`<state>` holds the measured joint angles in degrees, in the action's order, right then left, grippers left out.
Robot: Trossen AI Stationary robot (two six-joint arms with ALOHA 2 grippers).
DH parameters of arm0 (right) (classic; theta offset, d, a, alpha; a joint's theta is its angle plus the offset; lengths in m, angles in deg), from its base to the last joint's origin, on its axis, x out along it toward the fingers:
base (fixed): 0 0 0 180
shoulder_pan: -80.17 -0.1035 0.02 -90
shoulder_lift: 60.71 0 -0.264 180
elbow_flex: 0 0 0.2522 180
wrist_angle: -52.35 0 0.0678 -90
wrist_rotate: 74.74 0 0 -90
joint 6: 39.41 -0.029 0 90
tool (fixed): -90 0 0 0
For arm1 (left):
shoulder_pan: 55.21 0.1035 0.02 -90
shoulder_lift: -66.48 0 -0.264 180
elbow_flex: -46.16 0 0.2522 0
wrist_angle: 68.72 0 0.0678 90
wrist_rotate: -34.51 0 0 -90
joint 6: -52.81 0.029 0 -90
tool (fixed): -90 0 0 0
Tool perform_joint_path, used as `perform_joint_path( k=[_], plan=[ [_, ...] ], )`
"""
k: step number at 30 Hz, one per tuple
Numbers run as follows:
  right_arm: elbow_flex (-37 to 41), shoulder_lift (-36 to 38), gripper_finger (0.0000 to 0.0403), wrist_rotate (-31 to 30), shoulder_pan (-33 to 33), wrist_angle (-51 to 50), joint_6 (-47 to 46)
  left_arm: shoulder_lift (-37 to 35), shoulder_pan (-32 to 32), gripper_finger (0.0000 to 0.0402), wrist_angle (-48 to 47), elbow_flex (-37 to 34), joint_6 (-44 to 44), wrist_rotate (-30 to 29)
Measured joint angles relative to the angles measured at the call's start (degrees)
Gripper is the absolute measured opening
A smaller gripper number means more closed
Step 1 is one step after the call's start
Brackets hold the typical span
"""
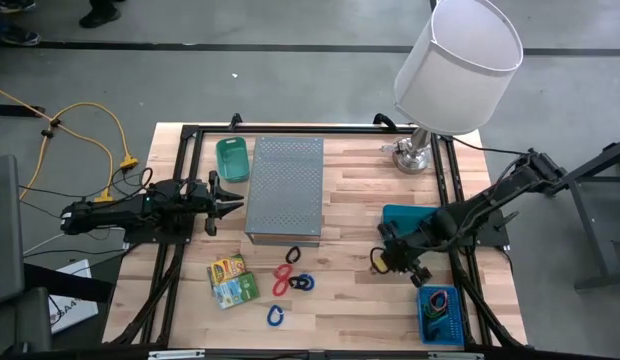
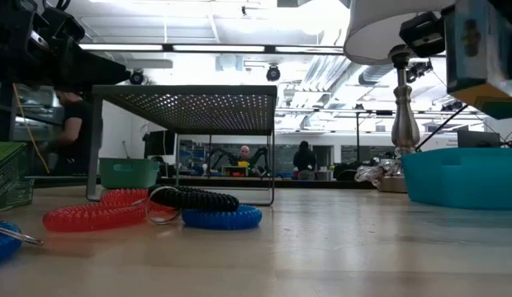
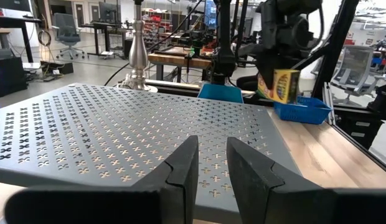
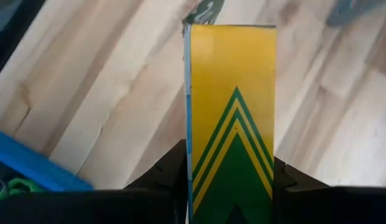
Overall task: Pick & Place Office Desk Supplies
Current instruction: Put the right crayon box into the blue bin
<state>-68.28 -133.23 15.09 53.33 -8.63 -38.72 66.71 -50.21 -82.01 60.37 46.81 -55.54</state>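
The right gripper (image 1: 398,262), clamped on a yellow-green packet (image 4: 232,118) above the bare wood between the teal bin (image 1: 408,217) and the blue tray (image 1: 445,315), should probably keep it upright and release only once squarely over a container.

**Middle of the table crowded, lower centre-right open**

The big grey perforated box (image 1: 284,189) is taking up the frame's centre, with the green bin (image 1: 232,158) beside its upper left corner. Below it, coiled loops (image 1: 292,276) and two yellow-green packets (image 1: 231,280) are cluttering the lower centre. The lamp (image 1: 445,75) is overhanging the upper right. A teal bin (image 1: 405,216) and blue bin (image 1: 442,315) are lining the right edge. Bare wood is lying open between the loops and those bins.
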Motion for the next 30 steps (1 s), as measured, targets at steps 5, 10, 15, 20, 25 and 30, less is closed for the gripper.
perform_joint_path(
  k=[5, 10, 15, 20, 25, 30],
  plan=[
    [0.00, 3.03, 0.0104, -0.02, 1.95, -4.64, -3.03, 0.00, 0.01, 0.0079, -0.01, 0.00, 0.00, 0.00],
    [0.00, 5.64, 0.0105, -2.99, 3.88, -8.53, -5.15, 0.00, 0.01, 0.0079, -0.01, 0.00, -0.01, 0.00],
    [0.41, 7.69, 0.0105, -6.77, 7.27, -13.18, -6.23, 0.00, 0.01, 0.0079, -0.01, 0.00, -0.01, 0.01],
    [3.30, 10.10, 0.0106, -6.75, 10.80, -15.63, -10.71, 0.00, 0.00, 0.0079, 0.00, 0.00, 0.00, 0.00],
    [8.56, 14.97, 0.0106, -6.86, 13.80, -15.08, -15.27, 0.00, 0.00, 0.0079, -0.01, 0.00, -0.01, 0.02],
    [12.46, 18.81, 0.0107, -8.26, 16.37, -14.13, -19.77, 0.00, -0.01, 0.0079, -0.02, 0.00, -0.01, 0.01]
  ],
)
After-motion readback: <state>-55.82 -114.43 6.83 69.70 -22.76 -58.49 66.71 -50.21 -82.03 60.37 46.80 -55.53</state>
